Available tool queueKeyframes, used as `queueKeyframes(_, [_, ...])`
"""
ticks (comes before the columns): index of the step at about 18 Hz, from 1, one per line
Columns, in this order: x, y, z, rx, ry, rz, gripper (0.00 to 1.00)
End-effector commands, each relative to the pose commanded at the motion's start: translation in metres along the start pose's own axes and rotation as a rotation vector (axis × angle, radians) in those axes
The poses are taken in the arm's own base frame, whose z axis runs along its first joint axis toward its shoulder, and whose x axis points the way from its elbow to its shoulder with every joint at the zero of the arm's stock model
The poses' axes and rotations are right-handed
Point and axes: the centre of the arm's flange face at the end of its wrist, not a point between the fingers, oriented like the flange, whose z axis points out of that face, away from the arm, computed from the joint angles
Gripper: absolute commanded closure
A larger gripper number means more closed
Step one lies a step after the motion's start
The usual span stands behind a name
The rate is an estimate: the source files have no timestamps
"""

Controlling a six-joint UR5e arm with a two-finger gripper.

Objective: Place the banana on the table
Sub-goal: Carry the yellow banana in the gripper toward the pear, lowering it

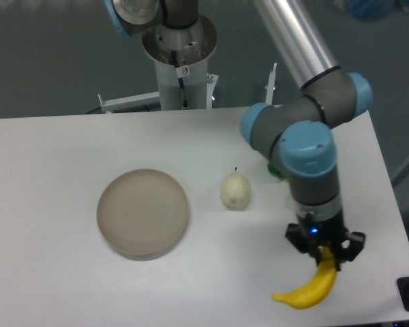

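The white table (61, 157) spreads wide on all sides of the fingers, its front edge close below them. The UR5e arm (307, 157) rises straight above the fingers and hides whatever lies behind it. A round beige plate (143, 213) sits well apart to their left, and a pale pear (235, 190) is up and to the left, nearer. The gripper (326, 251) has its fingers clenched on the upper end of the banana (307, 289), which hangs down and left from them. I cannot tell whether its lower tip touches the table. Released here, the curved fruit may rock or roll toward the near edge.
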Motion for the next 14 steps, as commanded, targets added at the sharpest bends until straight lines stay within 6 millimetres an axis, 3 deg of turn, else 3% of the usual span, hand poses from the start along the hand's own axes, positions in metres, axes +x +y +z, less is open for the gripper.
queueKeyframes(3, [0.021,-0.008,0.013,-0.008,0.02,-0.074,0.67])
queueKeyframes(5, [0.039,-0.008,0.04,-0.04,0.041,-0.101,0.66])
queueKeyframes(8, [0.044,-0.003,0.065,-0.071,0.049,-0.089,0.67])
queueKeyframes(11, [0.037,0.006,0.075,-0.088,0.05,0.036,0.67])
queueKeyframes(14, [0.012,0.029,0.08,-0.104,0.06,0.171,0.67])
